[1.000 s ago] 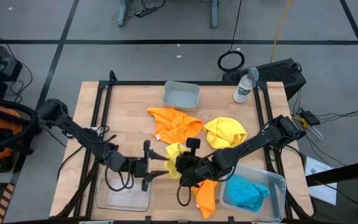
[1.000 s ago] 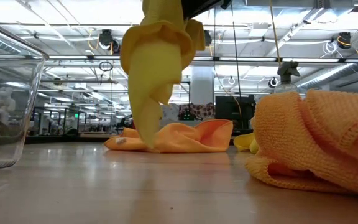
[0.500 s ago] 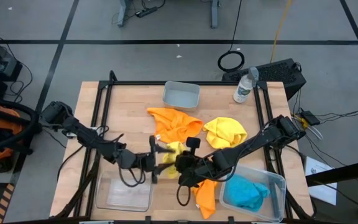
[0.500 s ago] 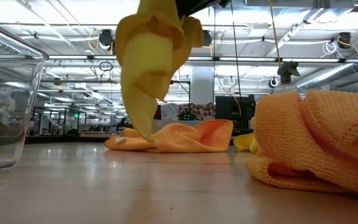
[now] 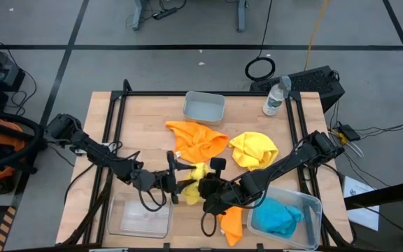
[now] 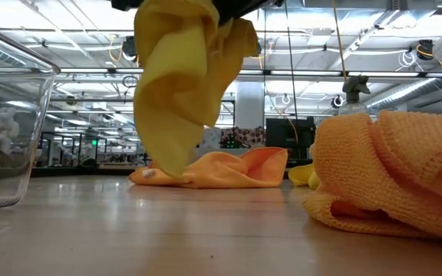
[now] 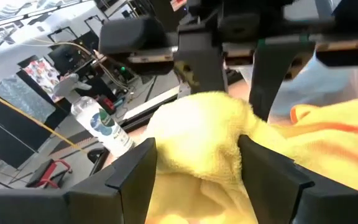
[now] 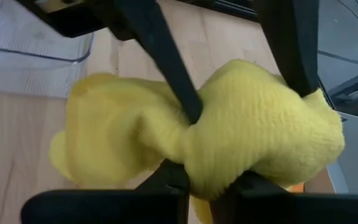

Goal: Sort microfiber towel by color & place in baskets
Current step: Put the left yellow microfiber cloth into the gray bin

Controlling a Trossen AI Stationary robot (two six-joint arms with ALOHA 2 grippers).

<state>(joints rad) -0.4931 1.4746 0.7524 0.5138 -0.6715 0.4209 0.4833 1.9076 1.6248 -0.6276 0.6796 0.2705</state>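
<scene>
A yellow towel (image 5: 196,175) hangs between my two grippers near the table's middle and shows as a long hanging drape in the low view (image 6: 179,84). My right gripper (image 5: 204,189) is shut on it. My left gripper (image 5: 176,180) is open, with its fingers on either side of the towel's upper bunch (image 7: 197,130). A second yellow towel (image 5: 252,148) and an orange towel (image 5: 196,138) lie on the table. Another orange towel (image 5: 231,221) lies by the near edge. Blue cloth (image 5: 277,215) sits in the right clear basket (image 5: 315,204). My right gripper pinches the yellow towel's bunched top (image 8: 210,165) between its two fingers, several layers gathered. The towel hangs below it, and its lower end (image 6: 167,165) looks just clear of the table. My left gripper's open fingers come level from the table's left, astride the bunch. One finger (image 8: 179,87) dents the cloth in.
An empty clear basket (image 5: 140,217) stands at the near left, and the small greyish basket (image 5: 203,106) at the far middle. A spray bottle (image 5: 274,96) stands at the far right. Bare wood lies along the table's left side.
My left gripper has moved down and toward the table's far side, beside the hanging yellow towel, so its fingers now stand around the bunch. The towel has swung a little and hangs wider than before.
</scene>
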